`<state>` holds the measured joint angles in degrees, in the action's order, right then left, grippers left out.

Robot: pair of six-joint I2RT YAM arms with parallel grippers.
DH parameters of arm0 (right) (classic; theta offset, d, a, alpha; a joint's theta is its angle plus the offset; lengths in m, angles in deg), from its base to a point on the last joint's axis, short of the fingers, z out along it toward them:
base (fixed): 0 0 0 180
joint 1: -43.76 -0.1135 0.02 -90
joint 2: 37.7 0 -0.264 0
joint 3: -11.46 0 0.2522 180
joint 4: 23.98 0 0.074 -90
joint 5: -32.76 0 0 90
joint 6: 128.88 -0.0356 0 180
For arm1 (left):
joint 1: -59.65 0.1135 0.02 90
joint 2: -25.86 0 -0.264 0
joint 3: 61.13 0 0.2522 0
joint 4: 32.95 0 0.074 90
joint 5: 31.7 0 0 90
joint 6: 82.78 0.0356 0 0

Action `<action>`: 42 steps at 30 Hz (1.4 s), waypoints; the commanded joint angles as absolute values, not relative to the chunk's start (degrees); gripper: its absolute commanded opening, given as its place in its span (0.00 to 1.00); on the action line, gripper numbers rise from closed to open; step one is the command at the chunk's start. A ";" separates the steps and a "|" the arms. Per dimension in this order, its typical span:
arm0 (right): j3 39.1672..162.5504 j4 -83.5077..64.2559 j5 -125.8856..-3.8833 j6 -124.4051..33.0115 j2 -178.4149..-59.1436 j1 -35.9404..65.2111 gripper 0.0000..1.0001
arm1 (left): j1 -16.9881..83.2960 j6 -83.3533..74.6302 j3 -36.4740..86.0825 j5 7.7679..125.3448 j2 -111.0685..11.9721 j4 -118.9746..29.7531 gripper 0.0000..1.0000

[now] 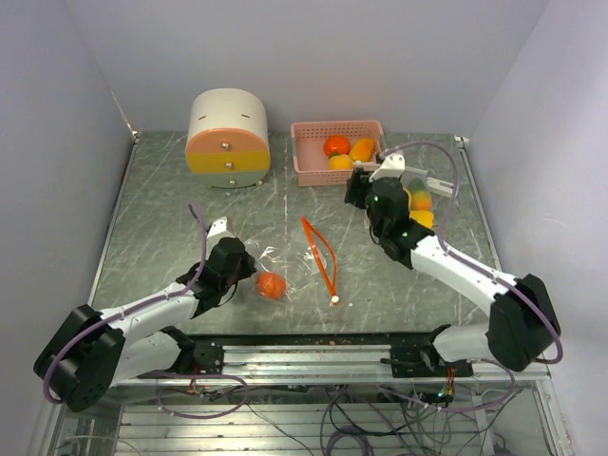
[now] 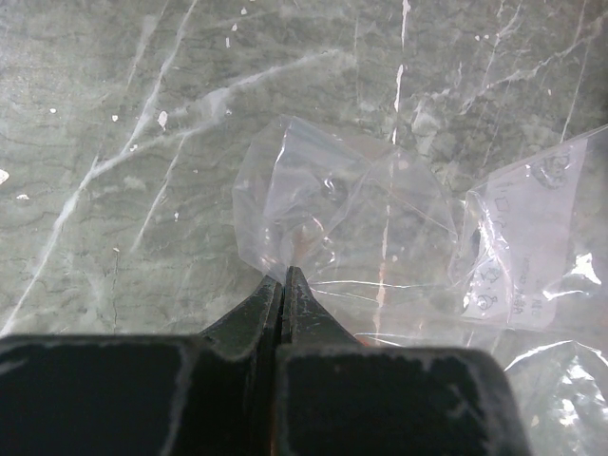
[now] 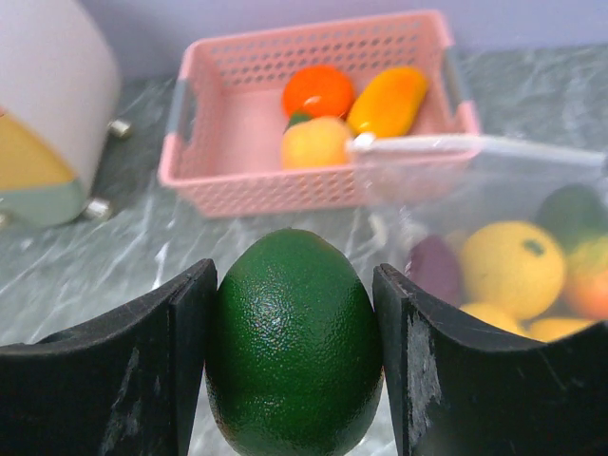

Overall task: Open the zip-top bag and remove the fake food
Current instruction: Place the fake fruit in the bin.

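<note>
right wrist: right gripper (image 3: 294, 309) clamps green fruit (image 3: 293, 351).

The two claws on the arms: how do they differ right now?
The left gripper has its jaws pressed flat together; the right gripper has them wide apart. The left gripper pinches the thin film of a clear bag; the right gripper clamps a plump dark green fruit. The left gripper looks down on the table; the right gripper faces a pink basket. Both have black fingers, and each holds something.
</note>
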<state>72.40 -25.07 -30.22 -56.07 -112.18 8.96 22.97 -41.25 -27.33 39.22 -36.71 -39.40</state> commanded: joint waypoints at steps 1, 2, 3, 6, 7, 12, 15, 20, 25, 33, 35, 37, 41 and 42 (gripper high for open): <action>78.30 -27.71 -21.53 -47.38 -118.35 12.62 0.31 | 23.35 -40.79 -27.58 40.85 -36.20 -38.60 0.07; 79.72 -28.78 -21.94 -46.21 -120.09 13.90 0.31 | 23.35 -40.71 -27.67 41.13 -36.25 -38.36 0.07; 81.16 -29.71 -22.62 -45.24 -121.94 14.93 0.31 | 23.35 -40.62 -27.68 41.31 -36.36 -38.18 0.07; 86.76 -32.11 -24.61 -42.81 -128.17 18.13 0.31 | 23.36 -40.30 -27.44 41.20 -37.32 -37.93 0.07; 88.76 -32.52 -25.38 -42.23 -130.46 18.90 0.31 | 23.36 -40.21 -27.23 41.16 -37.67 -37.93 0.07; 102.67 -32.52 -28.21 -37.18 -143.15 21.49 0.31 | 23.35 -39.64 -26.29 41.71 -38.47 -39.13 0.07; 111.83 -31.32 -29.43 -35.17 -151.57 22.53 0.31 | 23.35 -39.43 -26.02 41.64 -37.71 -40.18 0.07; 125.59 -28.14 -29.50 -36.12 -166.32 24.94 0.31 | 23.41 -39.12 -25.58 41.33 -36.94 -41.26 0.07; 135.18 -28.23 -32.98 -35.22 -174.90 27.11 0.34 | 23.36 -38.47 -26.21 41.11 -38.01 -40.63 0.07; 139.85 -24.69 -38.25 -37.63 -178.59 28.38 0.51 | 23.44 -37.69 -25.25 42.38 -43.29 -38.31 0.07; 139.54 -24.12 -39.65 -37.65 -177.64 28.38 0.64 | 23.44 -37.45 -25.37 43.01 -43.24 -37.85 0.07; 138.32 -24.21 -39.84 -37.54 -176.01 28.37 0.75 | 23.49 -37.53 -26.13 42.97 -41.90 -37.44 0.07; 132.10 -26.21 -39.32 -39.08 -169.77 28.38 0.90 | 23.44 -37.19 -26.89 41.75 -39.32 -38.27 0.07; 129.68 -27.06 -39.58 -39.60 -167.75 28.38 0.91 | 23.44 -37.09 -26.84 41.44 -38.89 -38.58 0.07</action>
<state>135.26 -24.90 -38.85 -37.78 -176.61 28.32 23.08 -38.21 -27.14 41.85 -41.06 -39.23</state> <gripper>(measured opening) 0.881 0.075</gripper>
